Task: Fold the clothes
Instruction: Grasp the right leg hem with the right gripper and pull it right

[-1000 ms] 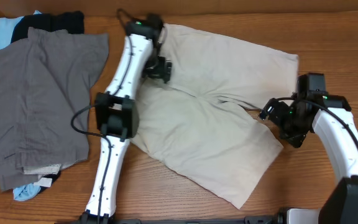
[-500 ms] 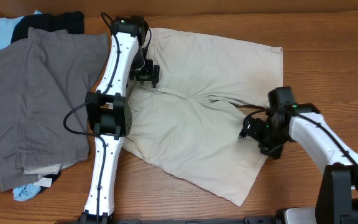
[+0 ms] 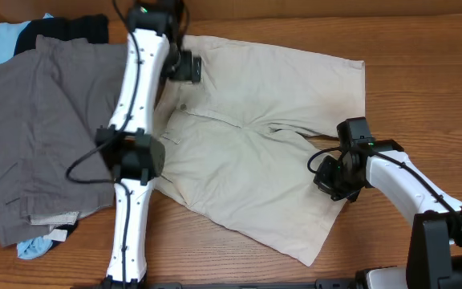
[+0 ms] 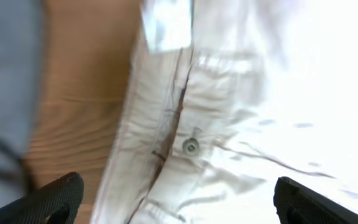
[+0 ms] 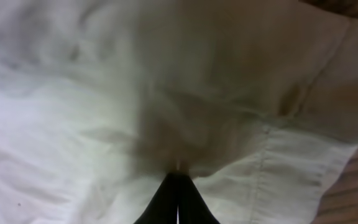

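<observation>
The beige shorts (image 3: 255, 152) lie spread flat across the middle of the table, waistband to the left. In the left wrist view I see their waistband button (image 4: 190, 146) and white label (image 4: 166, 25). My left gripper (image 3: 184, 68) (image 4: 178, 186) hovers over the waistband's far end, wide open with nothing between its fingers. On the nearer leg of the shorts, close to its hem, my right gripper (image 3: 331, 178) (image 5: 179, 177) rests with its fingers pressed together. A small pinch of beige cloth bunches at their tips.
A pile of clothes sits at the left: gray shorts (image 3: 54, 128) on top, a black garment (image 3: 62, 30) and a light-blue one (image 3: 2, 40) showing beneath. Bare wooden table (image 3: 423, 104) lies right of the shorts.
My right gripper moved left onto the shorts' leg and shut on the cloth. My left gripper moved toward the far left, along the waistband, staying open. The shorts shifted slightly left.
</observation>
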